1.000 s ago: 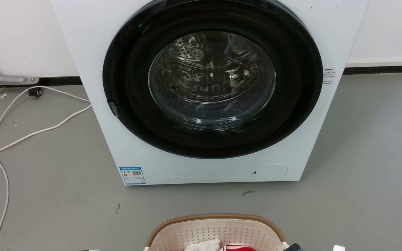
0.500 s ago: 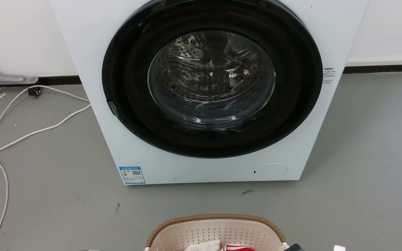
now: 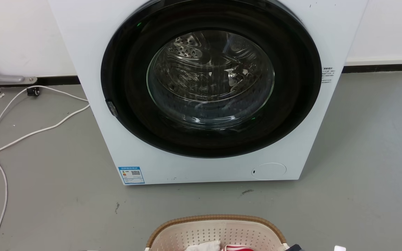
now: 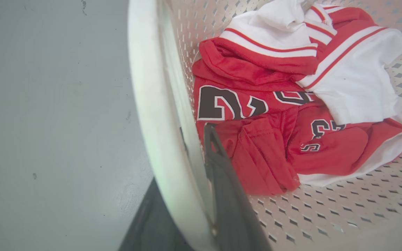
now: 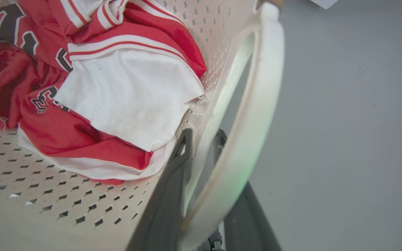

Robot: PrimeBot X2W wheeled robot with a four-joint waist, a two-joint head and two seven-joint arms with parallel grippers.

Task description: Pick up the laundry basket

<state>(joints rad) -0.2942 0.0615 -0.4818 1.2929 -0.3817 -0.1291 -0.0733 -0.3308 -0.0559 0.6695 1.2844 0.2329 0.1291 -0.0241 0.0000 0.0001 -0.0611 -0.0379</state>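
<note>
The laundry basket, cream and perforated with a brown woven rim, sits on the floor at the bottom of the head view. In the left wrist view my left gripper is shut on the basket's white loop handle, one finger inside the wall and the other outside. My right gripper is shut on the opposite white handle the same way, its inner finger against the perforated wall. A red and white jersey lies crumpled in the basket.
A white front-loading washing machine with its round dark door shut stands just beyond the basket. White cables trail over the grey floor at the left. A white wall with a dark skirting runs behind.
The whole head view has drifted a few pixels; the basket stays at the bottom edge and nothing else has visibly changed.
</note>
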